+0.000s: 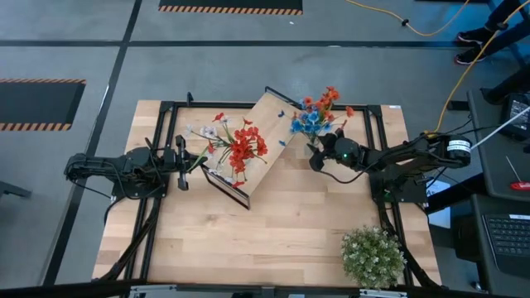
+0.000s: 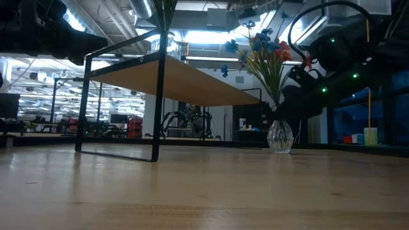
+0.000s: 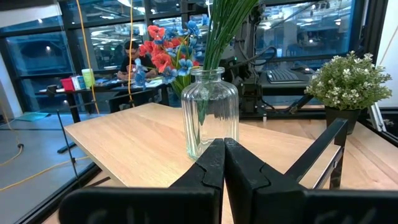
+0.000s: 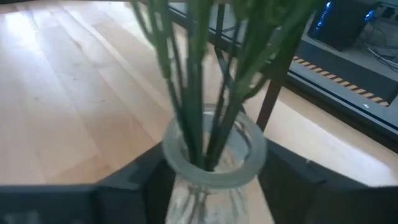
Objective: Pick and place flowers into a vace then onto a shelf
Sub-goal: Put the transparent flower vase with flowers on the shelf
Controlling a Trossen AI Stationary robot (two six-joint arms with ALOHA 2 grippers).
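We bracket the second vase (image 4: 211, 165) of flowers (image 1: 319, 112) in the desk's back half, a little right of the middle, beside the shelf (image 1: 248, 149), with our right end effector (image 4: 211, 180). Fingers flank the neck, closing; squeeze evenly, lift straight. Left end effector (image 3: 224, 162) waits clenched.

Both arms are dark, nearly black, built of chunky rounded segments joined by thicker knuckle-like housings. The left arm (image 1: 124, 170) is matte black throughout, with black cabling looping off its base at the left side of the table. The right arm (image 1: 397, 157) carries a small green indicator light on its wrist housing, several more green lights along its links in the low view, and a pale ring with dark print near its shoulder joint at the far right. Black cables trail from that shoulder. The left gripper (image 3: 224, 163) has two flat, matte black fingers with straight inner edges, widening into a broad black body.
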